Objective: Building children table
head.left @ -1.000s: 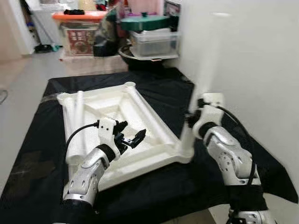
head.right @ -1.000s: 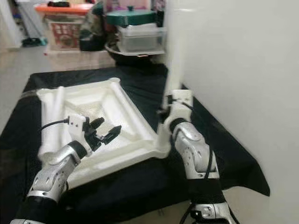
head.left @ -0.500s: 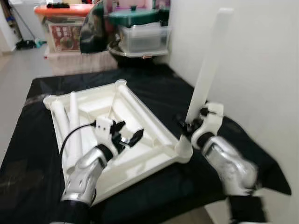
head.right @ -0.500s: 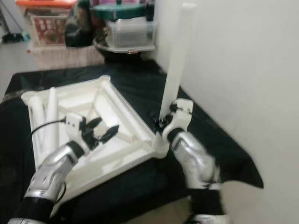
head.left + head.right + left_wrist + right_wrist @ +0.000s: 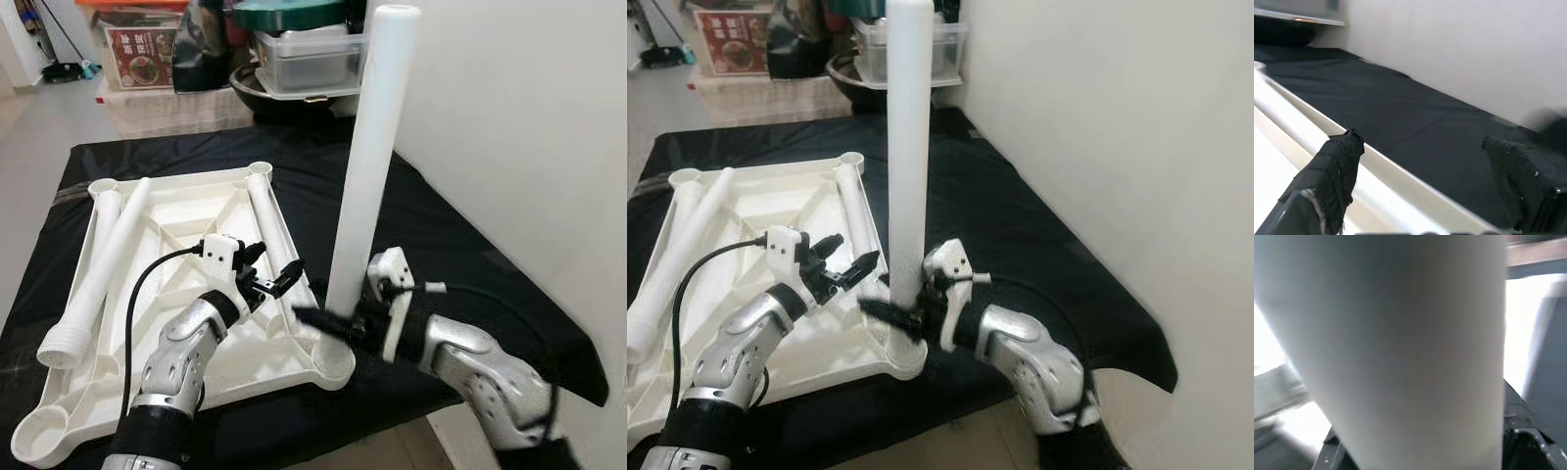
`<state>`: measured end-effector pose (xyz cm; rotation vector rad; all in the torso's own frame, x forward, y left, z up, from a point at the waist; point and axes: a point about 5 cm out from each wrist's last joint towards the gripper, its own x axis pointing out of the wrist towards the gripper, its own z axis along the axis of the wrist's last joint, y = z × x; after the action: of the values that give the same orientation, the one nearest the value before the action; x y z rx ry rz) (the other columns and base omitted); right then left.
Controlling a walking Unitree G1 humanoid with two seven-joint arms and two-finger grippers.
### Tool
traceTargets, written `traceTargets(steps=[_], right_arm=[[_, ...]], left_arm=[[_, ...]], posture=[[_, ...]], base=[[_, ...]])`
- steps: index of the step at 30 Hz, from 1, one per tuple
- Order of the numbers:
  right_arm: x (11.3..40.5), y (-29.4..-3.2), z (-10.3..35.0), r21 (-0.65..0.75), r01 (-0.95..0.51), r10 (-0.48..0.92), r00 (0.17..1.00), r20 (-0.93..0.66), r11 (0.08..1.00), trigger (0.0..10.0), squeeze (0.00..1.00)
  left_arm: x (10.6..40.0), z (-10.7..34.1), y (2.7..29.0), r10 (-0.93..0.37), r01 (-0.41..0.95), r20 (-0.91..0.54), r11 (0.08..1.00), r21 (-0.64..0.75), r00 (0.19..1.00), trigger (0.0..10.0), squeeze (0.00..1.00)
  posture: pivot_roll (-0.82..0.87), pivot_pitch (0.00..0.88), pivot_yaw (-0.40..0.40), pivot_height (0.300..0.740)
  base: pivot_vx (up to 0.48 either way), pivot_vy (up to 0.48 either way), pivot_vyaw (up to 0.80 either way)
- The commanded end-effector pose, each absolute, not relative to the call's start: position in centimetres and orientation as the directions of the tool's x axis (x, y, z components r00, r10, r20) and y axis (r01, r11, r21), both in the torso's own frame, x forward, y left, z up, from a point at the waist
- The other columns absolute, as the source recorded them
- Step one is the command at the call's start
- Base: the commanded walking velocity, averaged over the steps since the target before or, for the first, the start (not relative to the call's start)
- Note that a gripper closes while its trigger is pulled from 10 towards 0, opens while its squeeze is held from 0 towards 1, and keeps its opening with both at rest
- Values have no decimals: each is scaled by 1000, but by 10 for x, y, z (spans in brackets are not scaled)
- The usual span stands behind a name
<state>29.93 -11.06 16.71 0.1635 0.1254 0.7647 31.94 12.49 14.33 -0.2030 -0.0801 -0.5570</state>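
The right hand (image 5: pixel 333 328) is closed round the foot of a white leg (image 5: pixel 364 166), gripping it low, just above the corner socket (image 5: pixel 338 367) of the upturned table (image 5: pixel 186 245). The leg stands nearly upright, its top leaning slightly toward the wall (image 5: pixel 509 127). Held that low, the grip likely gives the best control for seating the leg's end into the socket, with the long free length left to swing. In the right wrist view the leg (image 5: pixel 1400 342) sits squarely between the fingers.

The left hand (image 5: pixel 269 284) hovers over the table's underside, close to the same corner. Its fingers are parted and hold nothing; in the left wrist view the two black fingertips (image 5: pixel 1337 161) sit wide apart over the table's rim. It looks placed to steady the table while the leg goes in, though it is not plainly pressing on anything.

The table lies upside down, ribs and sockets facing up. Another leg appears laid along its far-right edge (image 5: pixel 269 215). Two more legs (image 5: pixel 98 269) lie side by side along its left edge, waiting their turn. By my judgement this is the first leg to go in, so most of the job remains.

All of this rests on a black cloth (image 5: pixel 441 245) spread over a low surface whose edges drape down. The white wall runs close along the right. Behind, on the floor, stand stacked storage boxes (image 5: pixel 304 69), one with a green lid, and a box with a red label (image 5: pixel 142 59).
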Motion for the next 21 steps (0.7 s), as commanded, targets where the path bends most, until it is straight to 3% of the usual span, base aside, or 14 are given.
traceTargets(steps=[1, 2, 3, 5, 8, 10, 11, 16, 17, 19, 20, 21], right_arm=[[307, -121, 161, 218, -587, 614, 785, -80, 779, 0, 0], [326, -153, 160, 252, -245, 280, 954, -110, 936, 0, 0], [329, -168, 157, 261, -91, 130, 982, -134, 961, 0, 0], [328, -180, 153, 251, 60, -17, 986, -168, 966, 0, 0], [321, -175, 149, 220, 79, -36, 981, -191, 972, 0, 0], [317, -157, 149, 200, -47, 85, 979, -185, 979, 0, 0], [314, -146, 151, 174, -130, 161, 972, -173, 976, 10000, 0], [308, -122, 156, 205, -302, 333, 933, -135, 931, 10000, 0], [308, -120, 160, 222, -344, 373, 922, -105, 912, 10000, 1000], [310, -120, 164, 237, -357, 384, 920, -78, 904, 10000, 1000], [312, -119, 171, 242, -402, 425, 904, -50, 883, 10000, 675], [313, -119, 177, 244, -430, 450, 892, -32, 869, 10000, 675]], left_arm=[[319, 142, 127, -511, 525, 122, 832, -179, 851, 10000, 0], [319, 142, 126, -513, 527, 121, 831, -179, 850, 10000, 0], [319, 142, 126, -513, 527, 120, 831, -179, 850, 10000, 0], [318, 142, 127, -513, 527, 120, 831, -179, 850, 10000, 0], [319, 142, 127, -512, 526, 120, 831, -179, 850, 10000, 0], [319, 141, 127, -512, 526, 119, 831, -179, 850, 10000, 0], [319, 141, 127, -513, 526, 119, 831, -180, 850, 10000, 0], [319, 141, 126, -514, 527, 118, 830, -181, 850, 10000, 0], [319, 141, 126, -515, 528, 117, 830, -181, 849, 10000, 0], [319, 140, 126, -515, 528, 117, 829, -182, 849, 10000, 0], [319, 140, 126, -515, 528, 116, 830, -183, 849, 10000, 0], [319, 140, 126, -514, 527, 116, 830, -183, 850, 10000, 0]], posture=[[-95, 0, -51, 740], [-94, 0, -49, 740], [-95, 0, -49, 740], [-94, 0, -48, 740], [-96, 0, -48, 740], [-98, 0, -47, 740], [-100, 0, -44, 740], [-103, 0, -43, 740], [-103, 0, -43, 740], [-100, 0, -46, 740], [-99, 0, -49, 740], [-99, 0, -49, 740]], base=[[0, 0, 0], [0, 0, 0], [0, 0, 0], [0, 0, 0], [0, 0, 0], [0, 0, 0], [0, 0, 0], [0, 0, 0], [0, 0, 0], [0, 0, 0], [0, 0, 0], [0, 0, 0]])
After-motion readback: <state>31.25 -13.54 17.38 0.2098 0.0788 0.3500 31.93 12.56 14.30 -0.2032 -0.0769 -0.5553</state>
